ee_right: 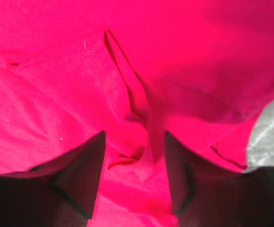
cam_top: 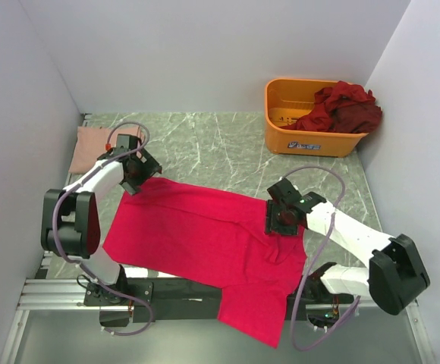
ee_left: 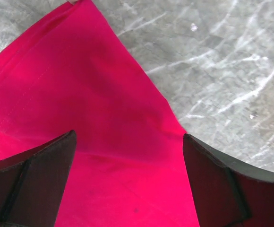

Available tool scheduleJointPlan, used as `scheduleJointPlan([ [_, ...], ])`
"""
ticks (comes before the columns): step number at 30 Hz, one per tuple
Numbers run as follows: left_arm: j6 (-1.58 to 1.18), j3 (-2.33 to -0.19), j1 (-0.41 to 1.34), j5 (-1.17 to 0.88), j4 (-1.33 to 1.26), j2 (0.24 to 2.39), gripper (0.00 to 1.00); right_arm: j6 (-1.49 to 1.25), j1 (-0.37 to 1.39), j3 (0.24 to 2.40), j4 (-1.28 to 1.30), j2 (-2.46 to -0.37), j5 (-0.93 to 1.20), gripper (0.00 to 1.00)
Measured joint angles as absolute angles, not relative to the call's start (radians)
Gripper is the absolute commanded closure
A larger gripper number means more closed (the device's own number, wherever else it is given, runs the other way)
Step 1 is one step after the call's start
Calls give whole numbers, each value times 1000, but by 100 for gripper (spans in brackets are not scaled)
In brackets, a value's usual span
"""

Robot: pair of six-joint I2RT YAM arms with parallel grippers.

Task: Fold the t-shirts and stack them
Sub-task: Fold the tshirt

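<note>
A bright pinkish-red t-shirt (cam_top: pixel 205 239) lies spread across the middle of the table, its lower part hanging over the near edge. My left gripper (cam_top: pixel 134 176) is wide open just above the shirt's far left corner (ee_left: pixel 104 94), with cloth between the jaws (ee_left: pixel 128 137). My right gripper (cam_top: pixel 281 220) is down on the shirt's right side, its jaws partly open around a raised fold of red cloth (ee_right: pixel 144 118). A pale dusty pink shirt (cam_top: pixel 91 145) lies folded at the far left. Dark maroon shirts (cam_top: pixel 345 108) are heaped in the bin.
An orange plastic bin (cam_top: pixel 296 129) stands at the back right corner. Walls close in the table on the left, back and right. The grey marbled tabletop (cam_top: pixel 205 144) shows between the red shirt and the back wall. A metal rail (cam_top: pixel 53 292) runs along the near edge.
</note>
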State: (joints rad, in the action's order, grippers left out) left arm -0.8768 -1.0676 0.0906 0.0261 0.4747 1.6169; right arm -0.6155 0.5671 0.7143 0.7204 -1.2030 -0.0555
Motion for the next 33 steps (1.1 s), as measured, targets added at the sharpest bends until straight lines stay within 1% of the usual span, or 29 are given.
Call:
scheduleJointPlan([
  [2, -877, -1070, 90, 23, 472, 1635, 1, -608, 568, 698, 694, -1217, -35, 53],
  [3, -876, -1072, 88, 23, 472, 1642, 1, -607, 570, 690, 684, -1220, -29, 61],
  [7, -875, -1093, 88, 27, 471, 1658, 0, -604, 574, 661, 645, -1221, 1, 73],
  [9, -873, -1103, 87, 31, 466, 1663, 1, -604, 575, 637, 632, -1221, 10, 83],
  [10, -870, -1107, 88, 33, 463, 1666, 1, -603, 576, 624, 628, -1218, 17, 86],
  [11, -868, -1107, 88, 35, 459, 1668, 1, -601, 577, 612, 628, -1213, 23, 97],
  [12, -866, -1107, 87, 40, 457, 1669, 1, -600, 579, 605, 628, -1207, 27, 100],
  [20, -853, -1128, 86, 66, 453, 1735, 1, -552, 678, 594, 599, -1029, 76, 100],
  [24, -851, -1140, 78, 81, 455, 1758, 1, -553, 781, 587, 574, -1016, 98, 100],
  [27, -850, -1165, 64, 90, 457, 1772, 1, -561, 901, 562, 568, -1020, 106, 95],
  [31, -849, -1187, 46, 104, 458, 1784, 1, -578, 1007, 548, 570, -1021, 110, 90],
  [33, -846, -1190, 43, 108, 463, 1785, 1, -590, 1052, 547, 568, -1015, 112, 80],
])
